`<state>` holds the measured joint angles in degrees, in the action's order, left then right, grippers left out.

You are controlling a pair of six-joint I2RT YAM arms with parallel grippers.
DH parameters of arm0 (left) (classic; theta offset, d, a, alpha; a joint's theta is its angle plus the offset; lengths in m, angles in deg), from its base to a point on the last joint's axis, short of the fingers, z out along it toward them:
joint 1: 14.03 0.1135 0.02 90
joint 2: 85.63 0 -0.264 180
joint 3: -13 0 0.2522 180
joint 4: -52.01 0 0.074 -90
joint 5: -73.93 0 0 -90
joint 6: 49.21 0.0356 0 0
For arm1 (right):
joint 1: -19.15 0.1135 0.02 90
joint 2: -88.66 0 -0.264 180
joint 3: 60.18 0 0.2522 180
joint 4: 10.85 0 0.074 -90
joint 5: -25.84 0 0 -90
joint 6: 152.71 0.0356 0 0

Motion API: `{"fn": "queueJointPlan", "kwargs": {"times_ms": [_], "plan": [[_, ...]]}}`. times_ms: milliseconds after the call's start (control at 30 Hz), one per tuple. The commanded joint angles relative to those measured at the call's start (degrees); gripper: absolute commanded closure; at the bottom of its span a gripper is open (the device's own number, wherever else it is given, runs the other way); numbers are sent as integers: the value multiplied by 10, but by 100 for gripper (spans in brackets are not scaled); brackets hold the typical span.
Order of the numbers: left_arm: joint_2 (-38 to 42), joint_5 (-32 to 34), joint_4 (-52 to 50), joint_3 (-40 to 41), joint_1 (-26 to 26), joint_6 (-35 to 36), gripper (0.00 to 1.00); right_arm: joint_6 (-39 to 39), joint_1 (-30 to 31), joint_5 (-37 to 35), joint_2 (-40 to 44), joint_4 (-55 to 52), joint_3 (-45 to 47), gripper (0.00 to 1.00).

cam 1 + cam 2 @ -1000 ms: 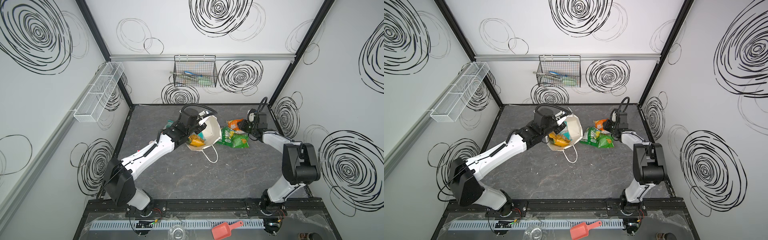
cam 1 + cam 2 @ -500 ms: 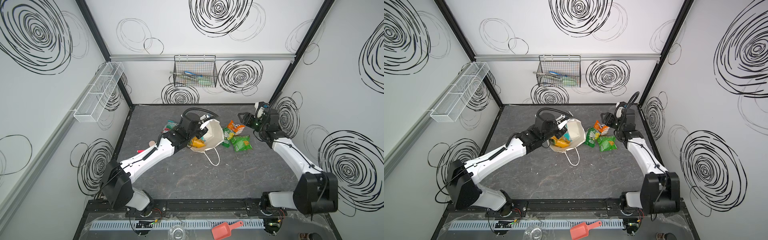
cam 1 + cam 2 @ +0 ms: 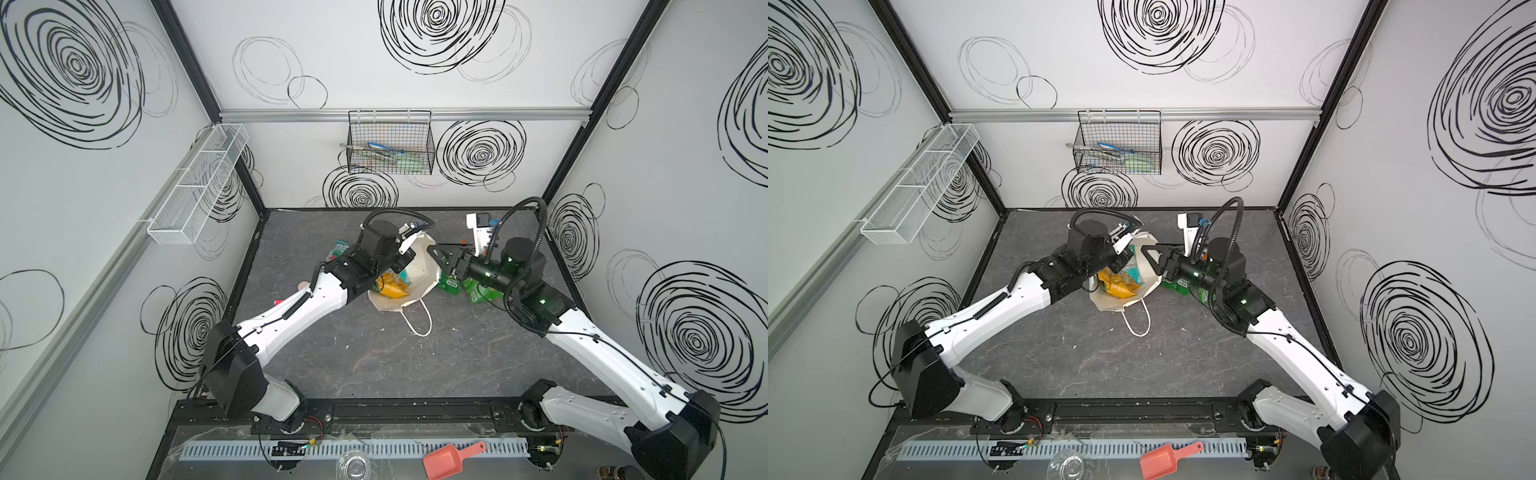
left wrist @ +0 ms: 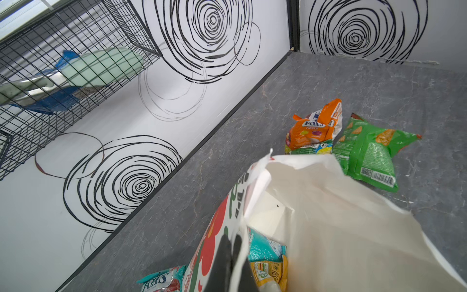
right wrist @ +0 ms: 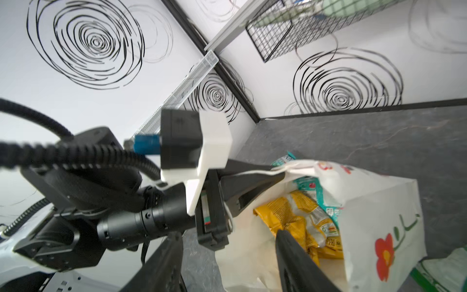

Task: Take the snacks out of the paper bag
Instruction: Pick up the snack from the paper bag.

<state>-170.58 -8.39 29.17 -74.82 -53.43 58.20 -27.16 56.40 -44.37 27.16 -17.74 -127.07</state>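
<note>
- Grey marbled desk (image 3: 374, 353): one teal-white foil packet (image 3: 341, 249) lay left of the white flower-printed paper bag (image 3: 422, 270).
- Left jaws were clamped on its rim.
- Yellow foil packet (image 3: 392, 289) and teal foil packet (image 4: 262, 249) sat inside.
- Right jaws stood apart at its mouth.
- Orange foil packet (image 4: 313, 126) and two green foil packets (image 4: 366, 151) lay out; seemingly four done, two left.

Matt paper bag (image 3: 420, 266), glossy snacks (image 3: 392, 289) (crinkled foil)

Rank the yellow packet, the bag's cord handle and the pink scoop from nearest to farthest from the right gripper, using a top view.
1. Yellow packet: inside the paper bag, just beside the open right gripper.
2. Cord handle: trailing out of the bag's near side, toward the front.
3. Pink scoop: far off at the front edge of the scene.
</note>
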Motion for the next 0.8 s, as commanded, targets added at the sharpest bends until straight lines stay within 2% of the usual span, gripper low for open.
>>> {"fn": "queueJointPlan", "kwargs": {"times_ms": [0, 267, 533, 767], "plan": [[-9, -21, 4, -29, 8, -22, 100, 1, 23, -10, -14, 33, 13, 37], [-24, -64, -25, -62, 31, -66, 100, 6, 60, -9, -42, 79, 50, 38], [-39, -100, -48, -87, 49, -99, 100, -2, 63, -9, -88, 92, 79, 38], [-57, -149, -77, -122, 70, -154, 100, -15, 63, 18, -145, 84, 58, 37]]}}
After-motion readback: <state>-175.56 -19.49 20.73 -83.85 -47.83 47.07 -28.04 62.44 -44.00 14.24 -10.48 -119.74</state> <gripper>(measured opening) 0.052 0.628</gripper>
